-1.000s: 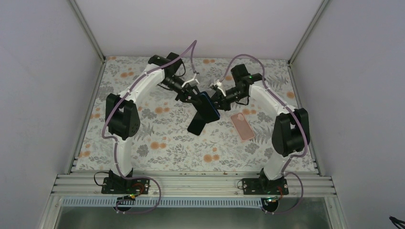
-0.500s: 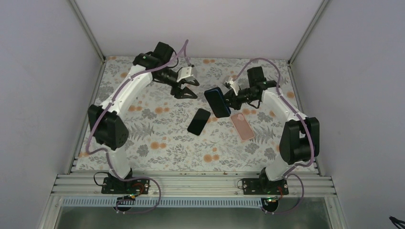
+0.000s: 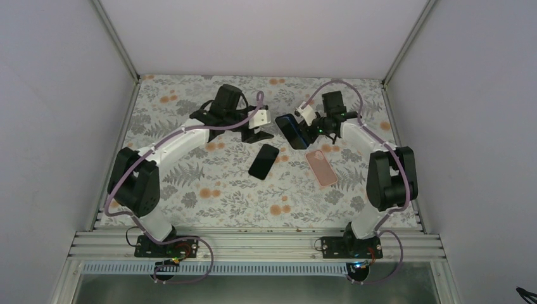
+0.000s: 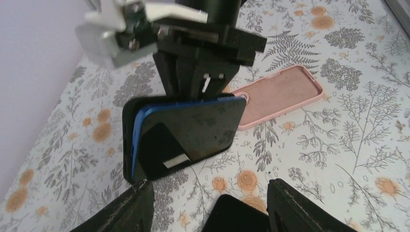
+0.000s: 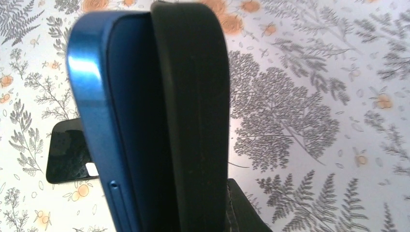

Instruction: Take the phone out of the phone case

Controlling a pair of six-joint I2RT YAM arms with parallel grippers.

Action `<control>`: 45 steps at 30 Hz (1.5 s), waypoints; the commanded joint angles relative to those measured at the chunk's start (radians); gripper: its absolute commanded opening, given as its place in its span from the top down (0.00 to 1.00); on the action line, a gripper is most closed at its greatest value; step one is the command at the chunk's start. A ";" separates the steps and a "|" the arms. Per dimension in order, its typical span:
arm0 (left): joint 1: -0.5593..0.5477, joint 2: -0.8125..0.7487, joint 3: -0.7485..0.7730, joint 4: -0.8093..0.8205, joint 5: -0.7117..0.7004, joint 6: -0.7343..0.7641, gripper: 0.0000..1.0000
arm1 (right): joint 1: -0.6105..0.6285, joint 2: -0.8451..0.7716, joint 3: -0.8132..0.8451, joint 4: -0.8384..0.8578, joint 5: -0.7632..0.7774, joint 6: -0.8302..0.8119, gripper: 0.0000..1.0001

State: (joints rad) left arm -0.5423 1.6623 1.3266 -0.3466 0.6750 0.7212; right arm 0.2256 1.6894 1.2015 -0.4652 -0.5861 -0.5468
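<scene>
We see a floral-print table boxed in by plain pale walls, with the arm bases along its near edge.

At about 1 o'clock from the table's middle, the right gripper holds the black case off the surface, fingers pinched on one edge of it. The blue phone sits partly in that case. At one end its blue rim stands clear of the case wall, and in the right wrist view a gap shows between them. How far the opposite end is seated we cannot tell: the fingers cover it in the left wrist view and the frame cuts it off in the right wrist view. There only a dark wedge of one finger shows at the bottom edge, and the other is hidden behind the phone and case.

The left gripper hangs at 9 o'clock of the held phone, close but apart from it, fingers spread with nothing between them. Its own camera catches just the two fingertips at the bottom edge.

A second black phone lies flat near the table's middle, at 6 o'clock of the left gripper, and the left wrist view shows only its corner. A pink case lies empty, open side up, at 3 o'clock of that phone.
</scene>
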 commanded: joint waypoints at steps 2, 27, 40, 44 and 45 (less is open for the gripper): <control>-0.033 0.026 0.007 0.153 -0.023 0.067 0.39 | 0.024 0.027 0.035 -0.023 -0.072 -0.028 0.96; -0.013 0.195 0.214 -0.124 0.201 0.326 0.46 | 0.053 0.017 0.102 -0.245 -0.234 -0.193 0.96; -0.033 0.230 0.274 -0.280 0.222 0.403 0.57 | 0.065 0.037 0.114 -0.245 -0.231 -0.181 0.96; -0.034 0.233 0.268 -0.261 0.195 0.391 0.56 | 0.068 0.040 0.112 -0.243 -0.230 -0.182 0.96; -0.034 0.236 0.264 -0.252 0.181 0.389 0.56 | 0.071 0.037 0.111 -0.242 -0.228 -0.180 0.96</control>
State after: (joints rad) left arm -0.5705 1.8828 1.5772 -0.5838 0.8520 1.0889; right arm 0.2817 1.7401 1.2762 -0.7296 -0.7536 -0.7147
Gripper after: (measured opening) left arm 0.437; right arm 0.085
